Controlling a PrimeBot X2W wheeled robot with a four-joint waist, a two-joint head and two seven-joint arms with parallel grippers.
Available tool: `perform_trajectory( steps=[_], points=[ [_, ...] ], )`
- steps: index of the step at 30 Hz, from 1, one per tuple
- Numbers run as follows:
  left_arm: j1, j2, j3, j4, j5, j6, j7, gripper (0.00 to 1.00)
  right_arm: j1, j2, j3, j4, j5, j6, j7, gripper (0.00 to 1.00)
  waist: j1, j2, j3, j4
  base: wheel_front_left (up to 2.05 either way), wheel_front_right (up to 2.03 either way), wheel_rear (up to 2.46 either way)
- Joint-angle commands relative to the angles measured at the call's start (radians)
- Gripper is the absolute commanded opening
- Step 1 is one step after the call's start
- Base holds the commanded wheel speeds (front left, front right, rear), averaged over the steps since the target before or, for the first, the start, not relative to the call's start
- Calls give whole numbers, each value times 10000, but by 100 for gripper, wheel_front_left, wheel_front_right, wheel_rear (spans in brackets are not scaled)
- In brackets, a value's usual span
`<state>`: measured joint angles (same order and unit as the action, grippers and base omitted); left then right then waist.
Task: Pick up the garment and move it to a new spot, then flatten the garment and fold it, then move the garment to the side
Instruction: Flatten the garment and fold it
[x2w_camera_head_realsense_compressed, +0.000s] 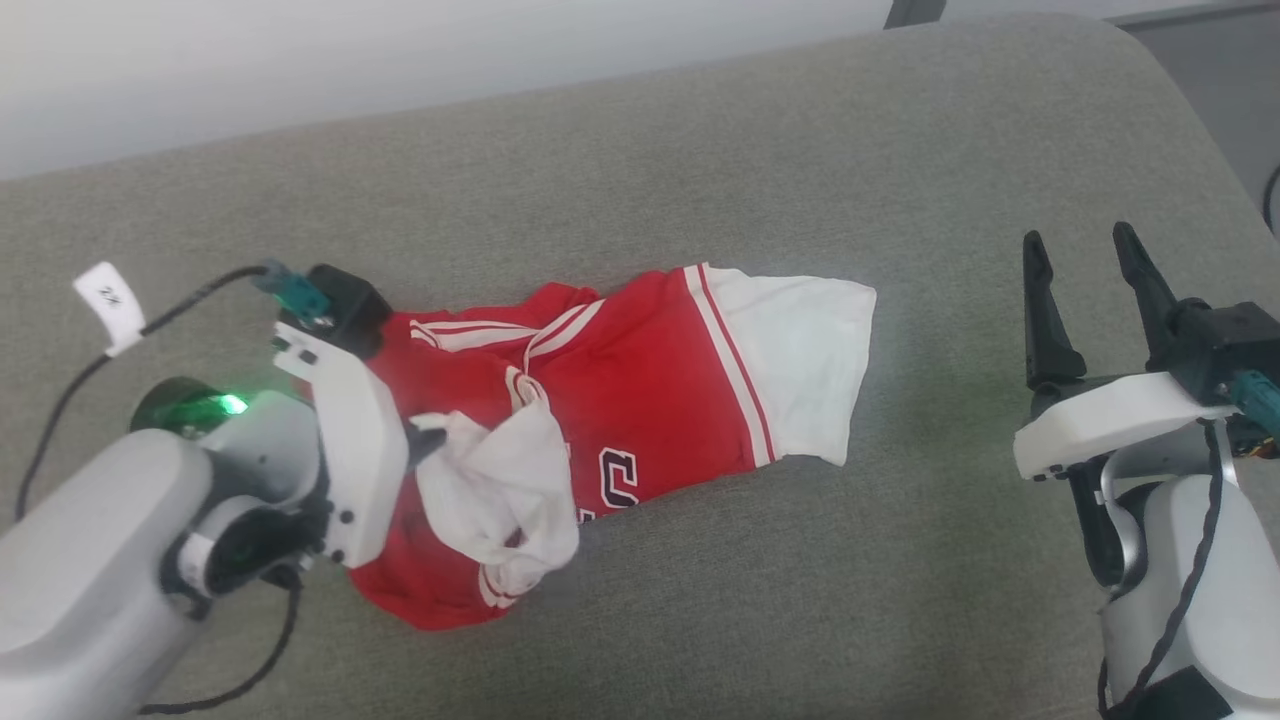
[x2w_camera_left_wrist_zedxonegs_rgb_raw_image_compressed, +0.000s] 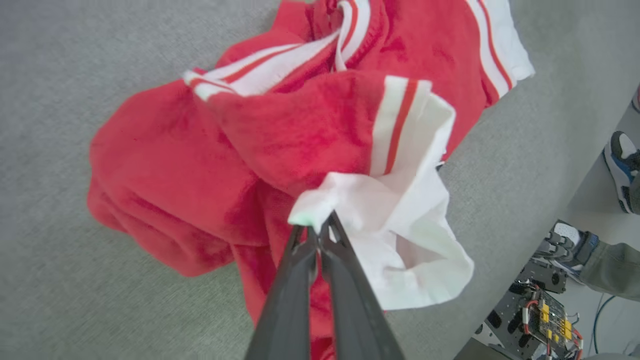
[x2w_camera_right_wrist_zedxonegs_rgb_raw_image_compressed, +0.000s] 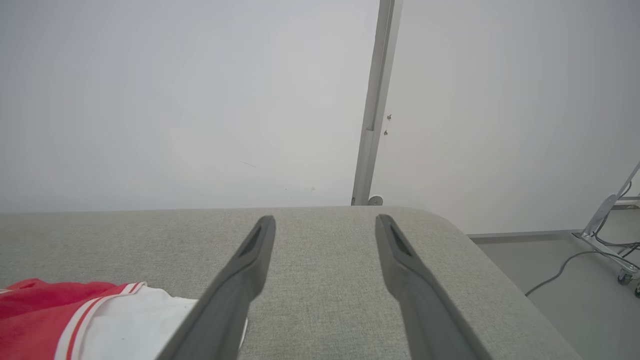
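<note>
the garment, a red jersey-style shirt with white sleeves and striped trim, lies crumpled across the middle of the grey cushion. part of its dark, white-outlined lettering shows on the side nearer the cushion's front edge.

over the cushion's left half, the left gripper has its two dark fingers pressed together on a bunched fold of one white sleeve. the cloth is gathered into a small peak at the fingertips, and the rest of that sleeve sags open below it. a green light glows on the left arm, and a white tag hangs on its cable above the cushion's left edge.

over the cushion's right side, the right gripper hangs with its fingers spread wide, holding nothing and well apart from the cloth. the other white sleeve lies flat on the cushion between its middle and that gripper.

past the cushion's near corner, in the left wrist view, a person's shoes stand on a pale floor beside a circuit board with yellow parts. behind the cushion's far edge rises a pale wall with a grey upright post.
</note>
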<state>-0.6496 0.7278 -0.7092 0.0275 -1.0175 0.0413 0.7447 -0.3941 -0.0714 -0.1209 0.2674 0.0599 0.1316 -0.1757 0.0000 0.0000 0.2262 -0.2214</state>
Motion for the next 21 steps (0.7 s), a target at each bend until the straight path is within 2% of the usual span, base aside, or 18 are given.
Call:
perform_trajectory(
  steps=[1,9,13,17,21],
  points=[
    [144,194,137,-116,-113,125,-79,0,91,-27,-2,11,-60,-18,-9,100,0,0,-38,57,0,0,0],
    [821,1621,1176,-709,-230,1115,-464,0,204,-66,-74,-36,-106,-18,105,100,0,0,-204,417,0,0,0],
    [1393,2193,1632,-465,-373,1418,-890,0,221,-127,-68,-34,-125,-18,169,100,0,0,-295,635,0,0,0],
    [1735,2402,1837,24,-439,1469,-1252,0,242,-156,-28,-77,-162,-18,240,100,0,0,-353,780,0,0,0],
    [2041,2348,1954,962,-529,1175,-1816,0,247,-188,52,-86,-163,-18,305,100,0,0,-424,920,0,0,0]
  ],
)
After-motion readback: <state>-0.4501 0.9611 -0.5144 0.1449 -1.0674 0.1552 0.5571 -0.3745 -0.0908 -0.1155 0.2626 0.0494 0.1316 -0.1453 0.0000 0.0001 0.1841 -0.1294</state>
